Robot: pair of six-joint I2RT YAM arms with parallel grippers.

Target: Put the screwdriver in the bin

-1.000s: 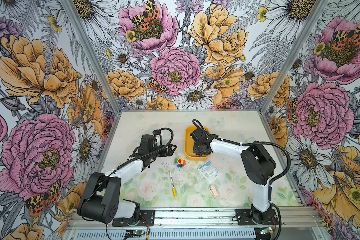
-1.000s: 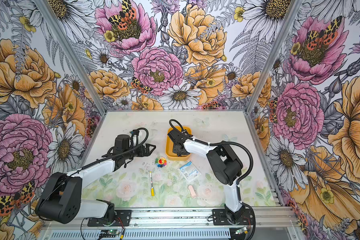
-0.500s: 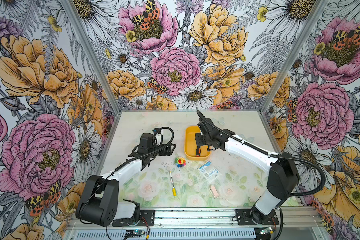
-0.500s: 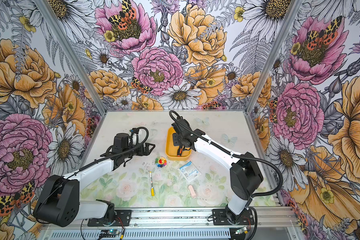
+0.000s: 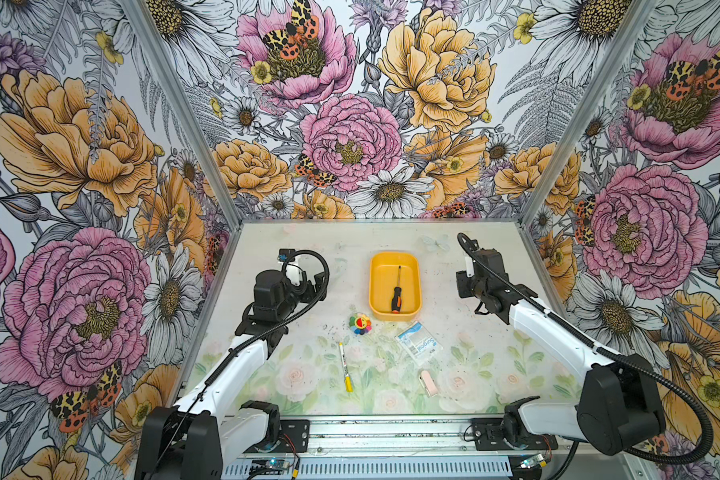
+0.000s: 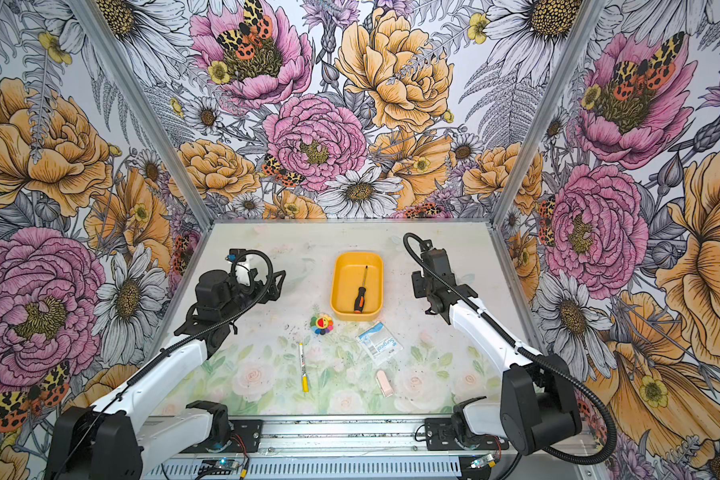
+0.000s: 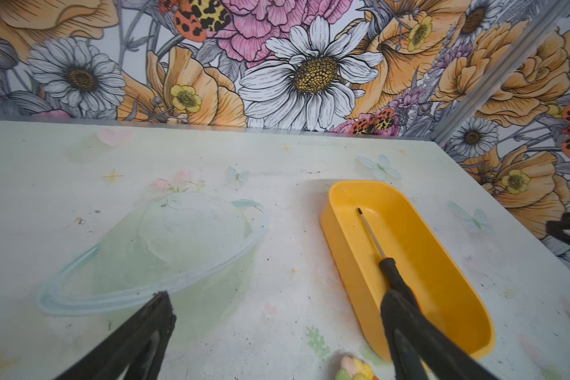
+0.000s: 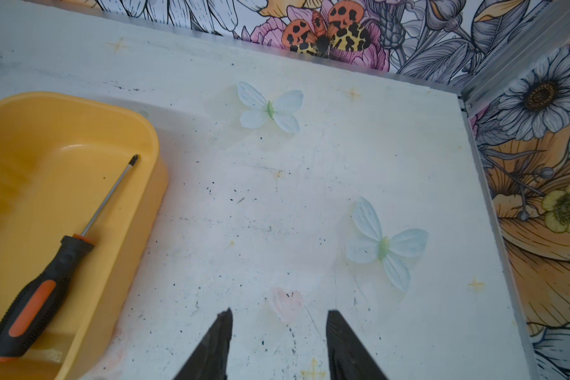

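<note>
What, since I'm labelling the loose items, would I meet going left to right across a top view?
Pen → screwdriver, lying in the bin → pink eraser. The flower toy and the packet overlap neighbours sideways, so both are omitted.

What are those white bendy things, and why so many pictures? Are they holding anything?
Those are two robot arms, a left arm and a right arm. Two pictures come from two cameras high above, looking down at everything. The other two come from small cameras on the arms' wrists, so the left fingers and right fingers poke into view. Both pairs are open and hold nothing. The screwdriver lies inside the yellow bin. Also on the table lie a pen, a flower toy, a packet and a pink block.
</note>
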